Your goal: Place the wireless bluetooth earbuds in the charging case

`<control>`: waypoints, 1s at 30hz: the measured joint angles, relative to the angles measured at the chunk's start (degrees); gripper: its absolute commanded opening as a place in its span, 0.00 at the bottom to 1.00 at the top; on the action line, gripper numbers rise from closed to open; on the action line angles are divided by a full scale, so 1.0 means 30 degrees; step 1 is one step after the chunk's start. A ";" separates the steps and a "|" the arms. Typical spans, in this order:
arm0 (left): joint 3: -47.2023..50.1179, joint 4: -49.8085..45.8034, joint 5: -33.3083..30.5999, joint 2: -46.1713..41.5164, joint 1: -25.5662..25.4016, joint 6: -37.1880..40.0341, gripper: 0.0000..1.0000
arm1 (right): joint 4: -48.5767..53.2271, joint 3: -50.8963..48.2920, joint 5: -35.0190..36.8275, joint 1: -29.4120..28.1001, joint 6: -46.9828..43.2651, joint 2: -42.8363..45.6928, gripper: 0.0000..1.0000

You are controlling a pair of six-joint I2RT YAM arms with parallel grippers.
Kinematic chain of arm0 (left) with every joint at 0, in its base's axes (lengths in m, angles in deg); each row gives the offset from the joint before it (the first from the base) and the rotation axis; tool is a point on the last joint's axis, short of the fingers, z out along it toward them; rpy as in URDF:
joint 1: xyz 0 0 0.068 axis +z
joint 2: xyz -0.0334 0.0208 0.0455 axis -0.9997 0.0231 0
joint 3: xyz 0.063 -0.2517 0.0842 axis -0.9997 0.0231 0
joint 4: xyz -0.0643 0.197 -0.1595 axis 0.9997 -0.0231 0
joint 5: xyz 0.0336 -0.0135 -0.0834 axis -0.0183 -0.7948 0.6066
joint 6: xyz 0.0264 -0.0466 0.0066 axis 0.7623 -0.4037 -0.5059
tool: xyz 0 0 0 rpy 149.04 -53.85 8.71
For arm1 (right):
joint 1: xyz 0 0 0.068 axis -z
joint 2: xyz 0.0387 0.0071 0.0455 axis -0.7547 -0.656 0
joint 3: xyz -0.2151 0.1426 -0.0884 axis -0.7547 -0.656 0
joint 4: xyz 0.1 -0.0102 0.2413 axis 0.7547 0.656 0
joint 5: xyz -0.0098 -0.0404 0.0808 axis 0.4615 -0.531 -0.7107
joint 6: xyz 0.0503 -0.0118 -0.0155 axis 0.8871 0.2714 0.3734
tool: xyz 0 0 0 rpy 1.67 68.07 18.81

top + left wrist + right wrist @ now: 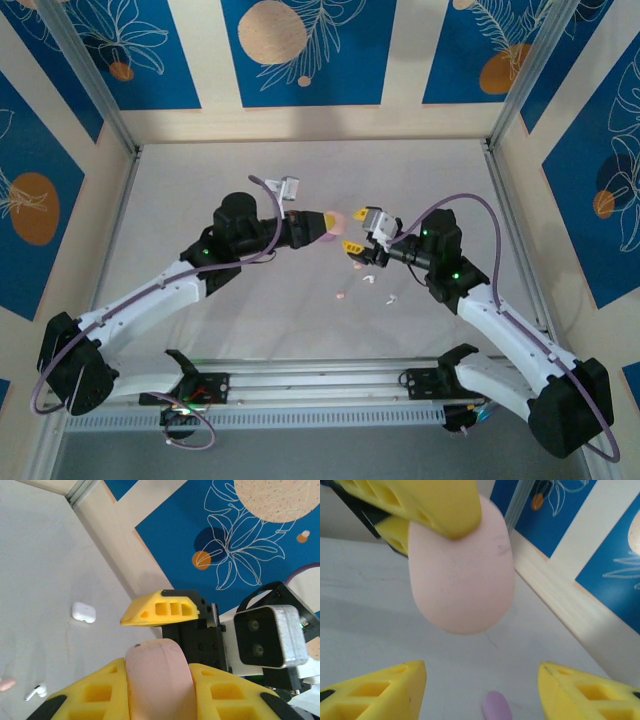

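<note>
Clasping case, left tool; right tool wide

Pale pink pebble-shaped case, smooth w/ faint scuffs, looks closed, held up off the table in the left gripper. Earbuds lie loose on the table, apart from each other: pink earbud, white earbud w/ a stem, a small white earbud case, and a small light-purple piece flat under the case.
</note>
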 measured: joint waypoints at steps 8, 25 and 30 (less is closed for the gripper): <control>0.0022 0.0962 0.0233 0.0000 0.0000 -0.1260 0.09 | -0.1610 0.0357 -0.1341 0.0000 0.0299 -0.0554 0.59; 0.0022 0.1377 0.0583 0.0036 0.0000 -0.1770 0.09 | -0.2178 0.1530 -0.2863 0.0000 0.0437 -0.1188 0.48; 0.0022 0.1406 0.0576 0.0058 0.0000 -0.1770 0.09 | -0.1931 0.1705 -0.2965 0.0000 0.0415 -0.1304 0.42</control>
